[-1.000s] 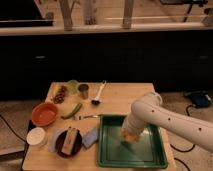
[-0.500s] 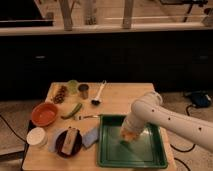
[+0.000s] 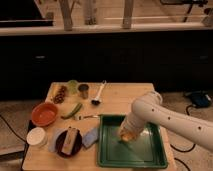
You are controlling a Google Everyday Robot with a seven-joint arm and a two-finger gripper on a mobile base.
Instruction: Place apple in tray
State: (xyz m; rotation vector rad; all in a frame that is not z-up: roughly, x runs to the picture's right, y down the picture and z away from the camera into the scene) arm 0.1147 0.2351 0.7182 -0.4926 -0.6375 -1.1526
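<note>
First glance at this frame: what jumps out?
The white robot arm reaches in from the right, its tool lowered into the large shallow green plastic tray at the front right of the light wooden table. The small yellow-orange apple sits at the tool's tip. Next comes the orange-red round bowl near the left edge.

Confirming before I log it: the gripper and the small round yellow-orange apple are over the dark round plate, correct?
No. The camera view shows the gripper and the small round yellow-orange apple over the large shallow green plastic tray instead.
</note>
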